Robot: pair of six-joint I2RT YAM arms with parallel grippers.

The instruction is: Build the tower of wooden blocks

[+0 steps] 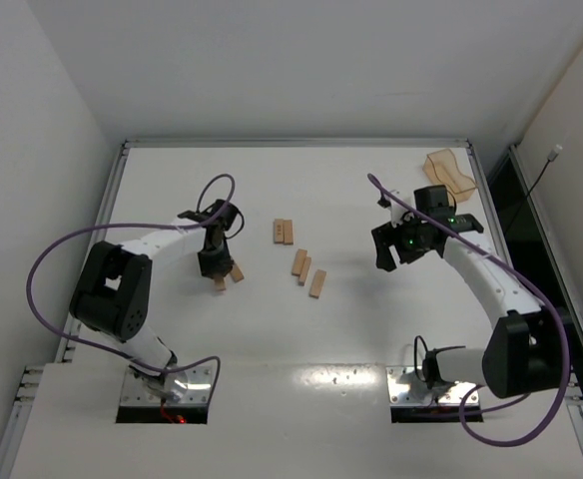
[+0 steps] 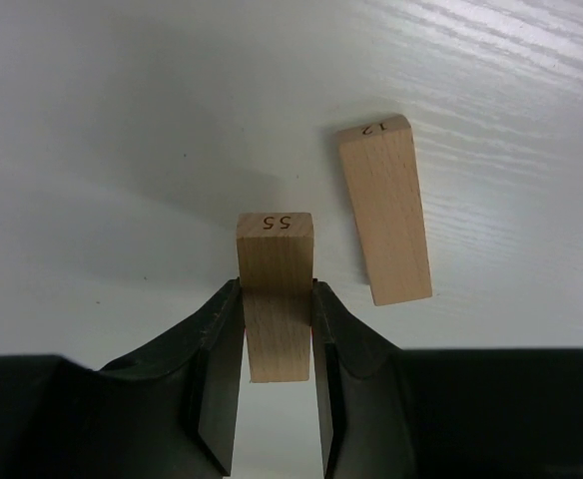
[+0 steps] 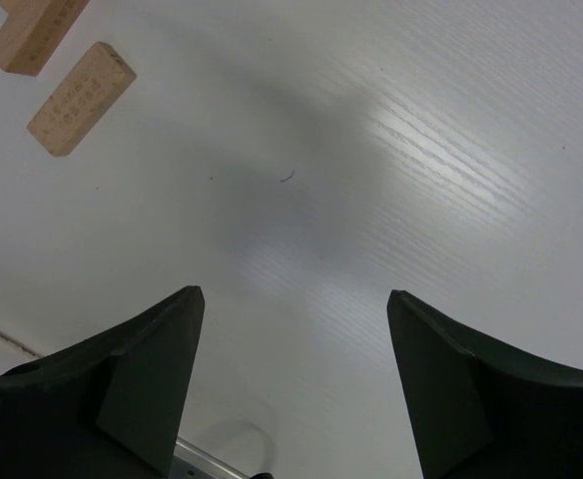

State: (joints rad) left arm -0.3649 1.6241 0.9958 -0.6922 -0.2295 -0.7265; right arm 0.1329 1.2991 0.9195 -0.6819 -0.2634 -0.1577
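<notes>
My left gripper is shut on a tan wood block marked 55, held by its long sides low over the table. A second block marked 12 lies flat just to its right, apart from it. Two blocks lie side by side at mid-table. Three more lie loose in a slanted row below them. No crossed stack shows. My right gripper is open and empty above bare table, right of the blocks. Two blocks show at its view's upper left.
A translucent orange-tan tray sits at the back right corner. The white table has raised edges at the left, back and right. Purple cables loop beside both arms.
</notes>
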